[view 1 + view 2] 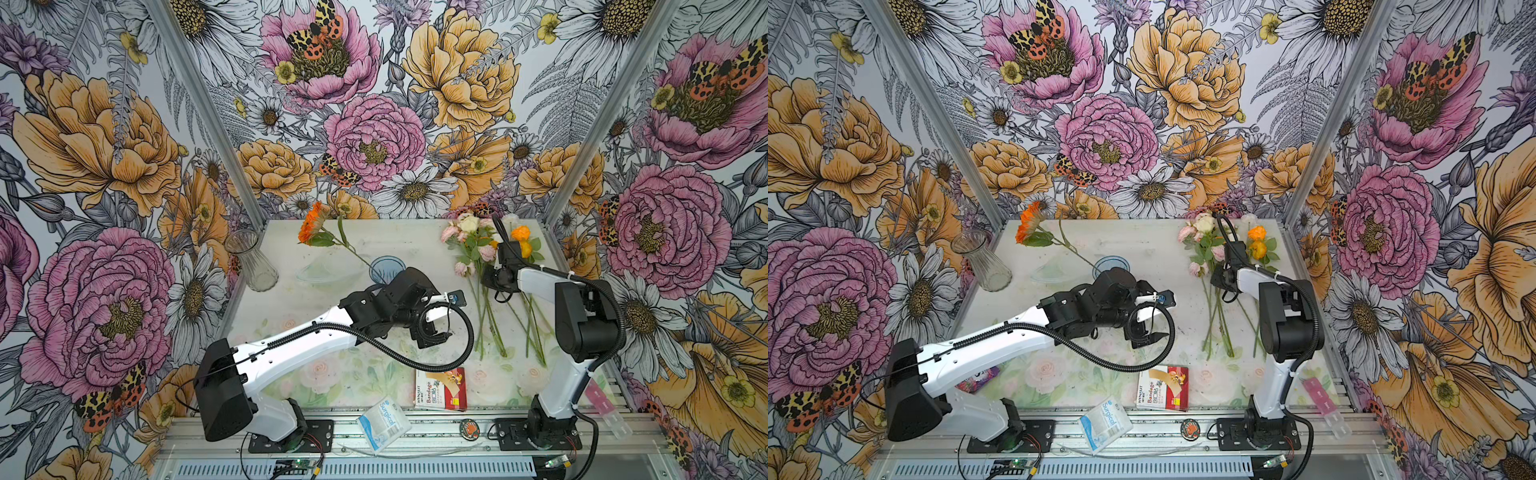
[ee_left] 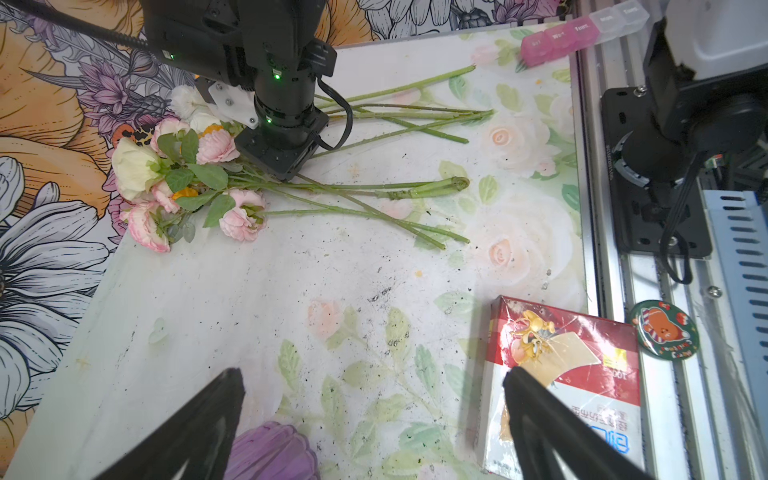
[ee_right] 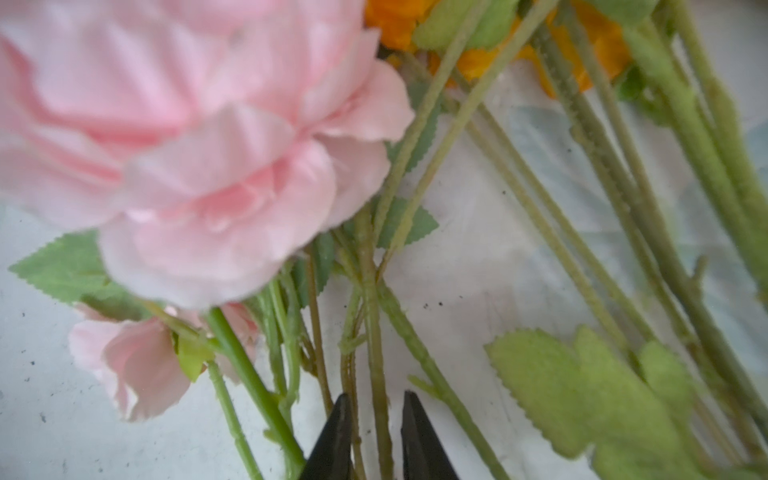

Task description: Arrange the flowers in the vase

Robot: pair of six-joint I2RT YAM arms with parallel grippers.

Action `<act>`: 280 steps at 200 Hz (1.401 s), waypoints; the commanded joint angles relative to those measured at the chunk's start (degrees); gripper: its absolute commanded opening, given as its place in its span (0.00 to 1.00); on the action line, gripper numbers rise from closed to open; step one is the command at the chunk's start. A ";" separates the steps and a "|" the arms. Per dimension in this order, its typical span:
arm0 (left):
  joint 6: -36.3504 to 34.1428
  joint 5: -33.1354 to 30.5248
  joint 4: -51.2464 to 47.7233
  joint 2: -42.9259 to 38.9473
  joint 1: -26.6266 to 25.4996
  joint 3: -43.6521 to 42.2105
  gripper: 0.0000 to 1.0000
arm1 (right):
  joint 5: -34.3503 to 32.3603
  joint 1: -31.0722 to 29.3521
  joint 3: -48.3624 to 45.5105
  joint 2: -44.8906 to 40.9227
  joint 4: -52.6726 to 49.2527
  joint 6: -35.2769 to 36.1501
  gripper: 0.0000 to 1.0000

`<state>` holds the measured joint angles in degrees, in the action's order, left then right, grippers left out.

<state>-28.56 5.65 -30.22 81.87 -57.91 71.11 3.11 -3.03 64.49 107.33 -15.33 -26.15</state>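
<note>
Your right fingers [image 3: 332,449] stand narrow around two stems [image 3: 372,374] of the flowers [image 1: 478,257] heaped on the desk [image 1: 415,249], far right; gripping or not, I can't tell. Tangled neighbours could drag along, or the stems slip free. Your left fingers [image 2: 195,428] gape empty; the vase [image 1: 253,262] stands far left.

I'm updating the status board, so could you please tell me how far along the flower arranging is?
Done: nothing; the vase stands empty. In hand: the right end effector straddles a stem in the bunch of flowers, not yet pinching. Remaining: every stem, including the lone orange flower; the left end effector hangs open.
</note>
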 commanded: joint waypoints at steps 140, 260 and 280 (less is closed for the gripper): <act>-2.16 -5.03 -1.56 1.08 -2.54 -0.01 0.99 | -6.43 -0.49 0.93 -8.43 -8.73 2.80 0.00; -2.83 -6.71 -1.86 0.70 -2.91 -0.10 0.99 | -18.86 -2.97 6.51 -23.17 -21.16 9.42 0.00; -2.66 -6.96 -1.80 0.16 -2.91 0.06 0.99 | -21.22 -5.33 7.33 -27.42 -20.44 10.99 0.00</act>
<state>-30.50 0.16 -31.97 82.70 -60.27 71.11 -13.82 -6.02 68.58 85.71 -36.69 -17.34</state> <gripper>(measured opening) 0.988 0.068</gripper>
